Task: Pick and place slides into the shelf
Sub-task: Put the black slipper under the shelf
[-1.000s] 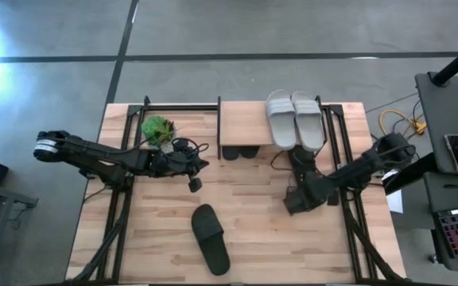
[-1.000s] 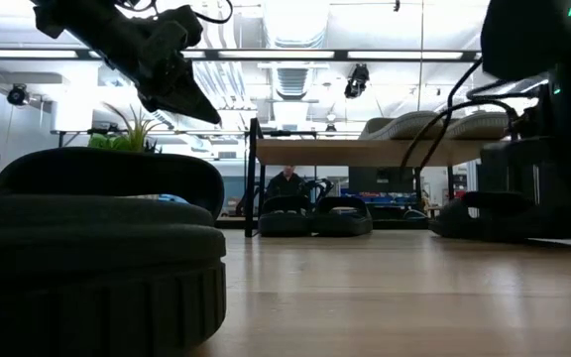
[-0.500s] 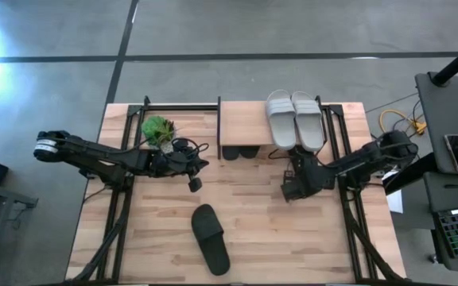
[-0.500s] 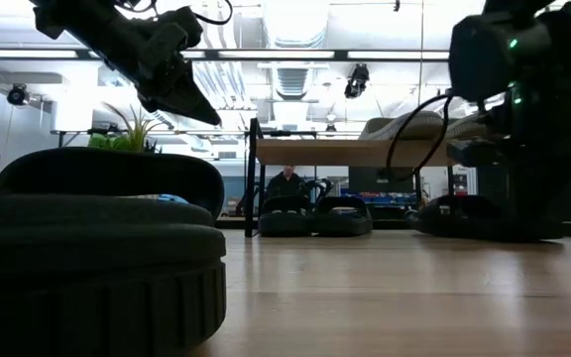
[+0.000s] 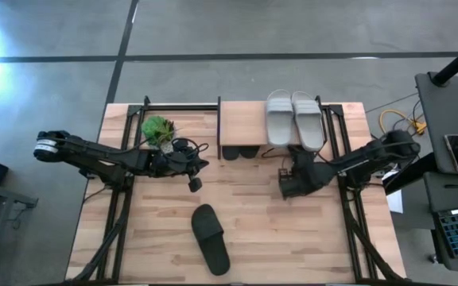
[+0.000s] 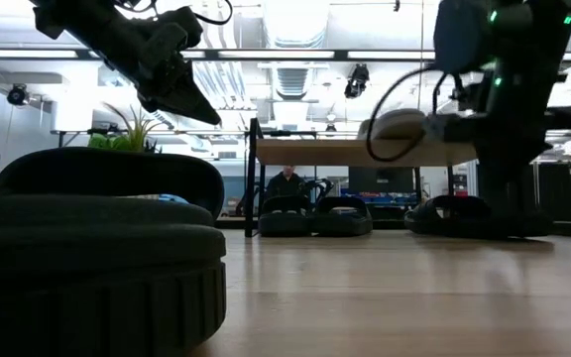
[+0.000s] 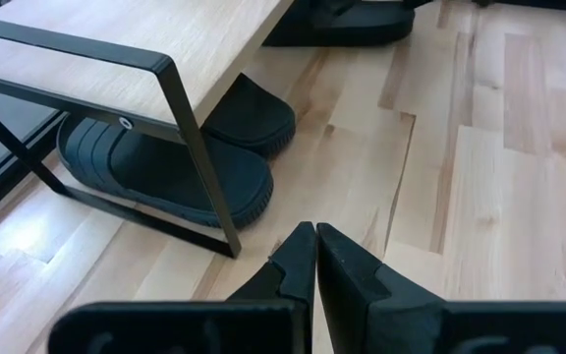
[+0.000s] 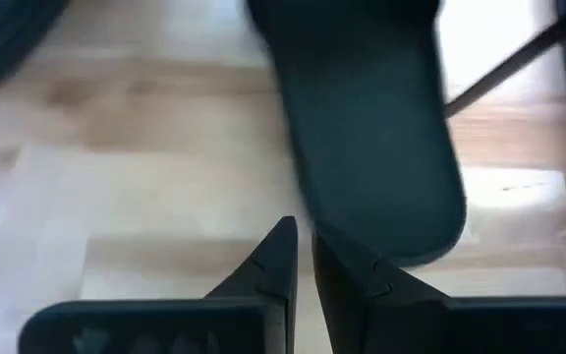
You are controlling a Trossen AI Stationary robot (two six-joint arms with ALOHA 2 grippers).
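A wooden worktop (image 5: 253, 230) is seen from above, with a small shelf (image 5: 243, 123) set at the middle of its far edge. Two light grey slides (image 5: 295, 119) lie side by side on the shelf's plank top, at its right end. Two black slides (image 6: 313, 215) are tucked beneath the shelf on the worktop, heels outward. Another black slide (image 5: 211, 237) lies alone near the worktop's near edge, well apart from the shelf. A small green plant (image 5: 158, 128) stands near the far left corner.

The left gripper (image 5: 195, 183) is held above the worktop left of centre, its fingers (image 7: 298, 261) pressed together with nothing between them. The right gripper (image 5: 287, 187) is lowered just in front of the shelf's right end, its fingers (image 8: 281, 258) nearly together, with nothing between them, near a black slide (image 8: 367, 147) that rests on the worktop.
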